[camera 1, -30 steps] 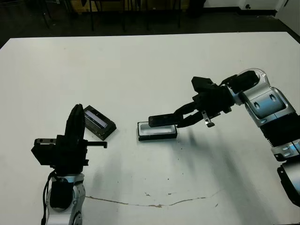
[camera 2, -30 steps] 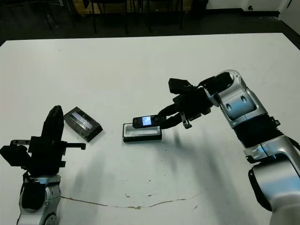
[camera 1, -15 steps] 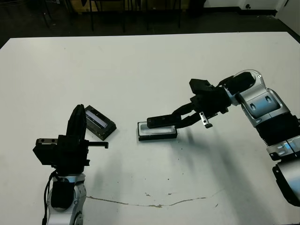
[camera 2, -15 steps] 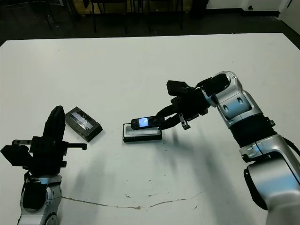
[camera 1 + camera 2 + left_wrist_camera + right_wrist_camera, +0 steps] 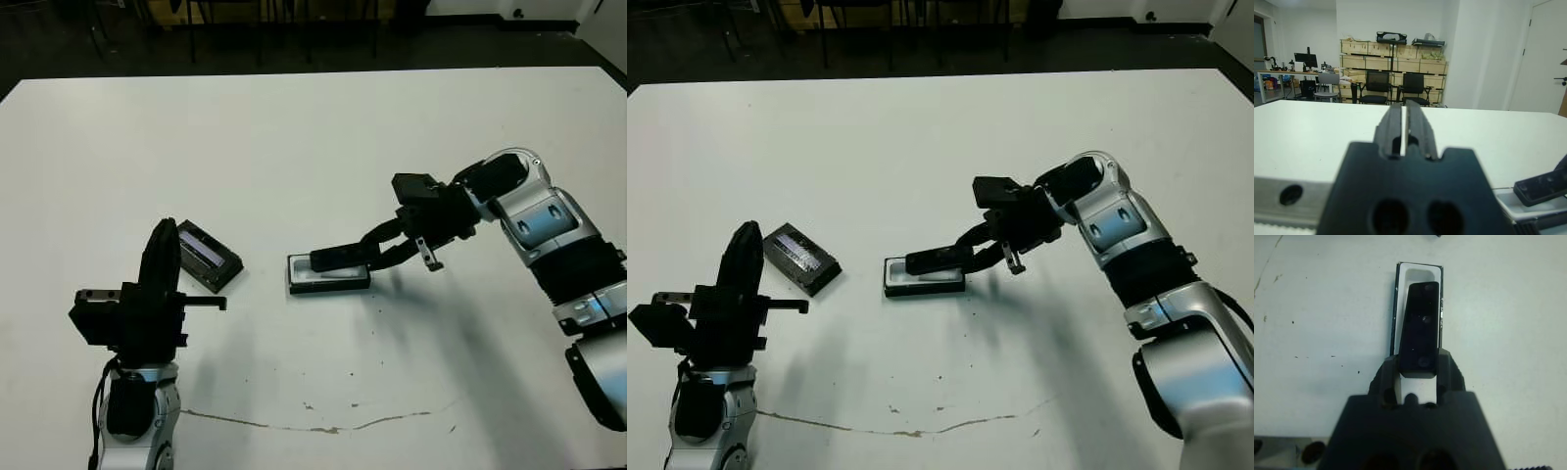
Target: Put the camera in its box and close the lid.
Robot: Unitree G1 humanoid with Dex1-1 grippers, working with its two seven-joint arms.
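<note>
The camera [image 5: 339,258] is a slim black bar held at one end by my right gripper [image 5: 372,256], which is shut on it. It hangs slightly tilted just above the box [image 5: 328,282], a shallow black tray with white lining at the table's middle. In the right wrist view the camera [image 5: 1420,328] lies lengthwise over the box [image 5: 1419,270], covering most of the lining. The lid [image 5: 209,257], black with a glossy strip, lies to the left, beside my left gripper [image 5: 160,257]. That gripper points upward, shut and holding nothing.
A thin brown crack line [image 5: 323,428] runs across the white table [image 5: 294,147] near its front edge. Chairs and shelving [image 5: 1391,49] stand beyond the table's far edge.
My right gripper has lowered the camera towards the box and tipped it flatter, so its lit screen no longer shows. The left arm and the lid have stayed put.
</note>
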